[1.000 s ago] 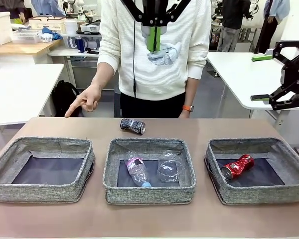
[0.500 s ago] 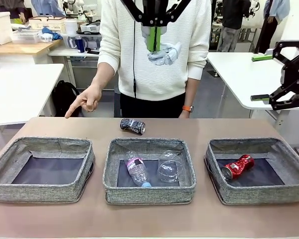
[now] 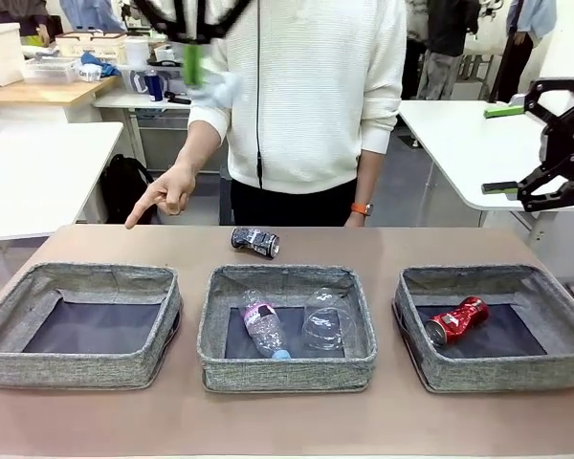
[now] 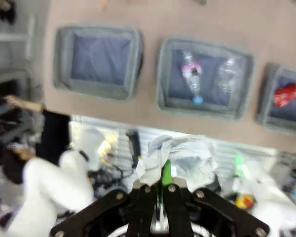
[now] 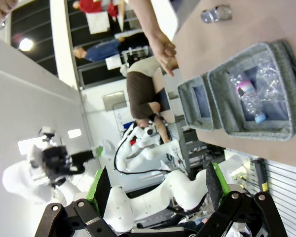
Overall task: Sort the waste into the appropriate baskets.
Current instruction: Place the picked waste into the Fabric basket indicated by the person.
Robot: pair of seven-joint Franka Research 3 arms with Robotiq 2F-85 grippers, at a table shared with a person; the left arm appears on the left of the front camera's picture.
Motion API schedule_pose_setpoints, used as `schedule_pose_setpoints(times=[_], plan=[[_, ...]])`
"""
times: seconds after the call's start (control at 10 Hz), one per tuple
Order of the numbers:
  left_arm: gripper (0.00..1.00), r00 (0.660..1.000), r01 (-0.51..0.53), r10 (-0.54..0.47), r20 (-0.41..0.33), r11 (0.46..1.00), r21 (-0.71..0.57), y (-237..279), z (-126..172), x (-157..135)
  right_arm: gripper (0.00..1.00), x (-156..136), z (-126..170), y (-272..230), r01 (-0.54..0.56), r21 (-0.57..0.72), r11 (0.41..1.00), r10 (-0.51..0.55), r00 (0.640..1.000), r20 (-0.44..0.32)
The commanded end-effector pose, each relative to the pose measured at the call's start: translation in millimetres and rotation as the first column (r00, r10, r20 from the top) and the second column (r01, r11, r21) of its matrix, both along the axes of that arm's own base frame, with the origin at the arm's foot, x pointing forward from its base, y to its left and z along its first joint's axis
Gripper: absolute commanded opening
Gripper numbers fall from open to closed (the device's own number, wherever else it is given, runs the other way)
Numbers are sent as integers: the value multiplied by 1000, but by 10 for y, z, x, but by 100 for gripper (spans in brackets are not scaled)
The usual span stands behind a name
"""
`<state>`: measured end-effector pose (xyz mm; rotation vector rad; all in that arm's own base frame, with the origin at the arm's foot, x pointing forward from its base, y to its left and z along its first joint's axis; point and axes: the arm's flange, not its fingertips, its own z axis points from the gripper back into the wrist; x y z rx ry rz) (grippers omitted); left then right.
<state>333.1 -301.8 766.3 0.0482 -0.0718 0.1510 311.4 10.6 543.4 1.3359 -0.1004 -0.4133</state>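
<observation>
High above the table's near edge, left of centre, my left gripper (image 3: pixel 193 69) is shut on the white paper wad (image 3: pixel 218 92), both blurred by motion. In the left wrist view that gripper (image 4: pixel 165 174) pinches the wad (image 4: pixel 180 155) far above the three baskets. The left basket (image 3: pixel 77 369) holds nothing. The middle basket (image 3: pixel 287 375) holds the clear bottle (image 3: pixel 263 331) and the plastic cup (image 3: pixel 327 318). In the right basket (image 3: pixel 497 375) lies the crushed red can (image 3: pixel 456 320). A black-and-white can (image 3: pixel 255 241) lies on the table behind the middle basket. My right gripper (image 3: pixel 545 145) hangs open at the right, holding nothing.
A person stands at the far side, one hand (image 3: pixel 163 196) pointing down near the table's far-left edge. White tables stand beyond on both sides. The right wrist view shows the middle basket (image 5: pixel 251 129) and the person's hand (image 5: pixel 164 52) sideways.
My left gripper has swung left with the paper wad, from the top centre to the upper left. The right arm, the person's hand and the litter have stayed put.
</observation>
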Motion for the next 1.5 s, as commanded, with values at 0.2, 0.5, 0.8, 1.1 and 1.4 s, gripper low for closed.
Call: schedule_pose_setpoints(times=[0.2, 0.5, 0.8, 1.1, 1.4], plan=[[1, 991, -132, 131, -13, 986, -101, 1560, -1004, -2, 100, 8, 25, 10, -1, 23, 1000, 1, 1000, 13], [1, 956, -266, 241, -165, 952, -152, 2303, -1462, 91, 100, 8, 25, 10, -1, 23, 1000, 1, 1000, 13], [1, 830, -551, 542, -130, 833, -43, 2251, -1926, 206, 100, 8, 25, 10, -1, 23, 1000, 1, 1000, 13], [1, 921, -362, 340, -188, 927, -96, 2494, -1743, 150, 100, 8, 25, 10, -1, 23, 1000, 1, 1000, 13], [1, 968, 19, -58, -244, 987, -159, 2356, -2321, 325, 100, 8, 25, 10, -1, 23, 1000, 1, 1000, 13]])
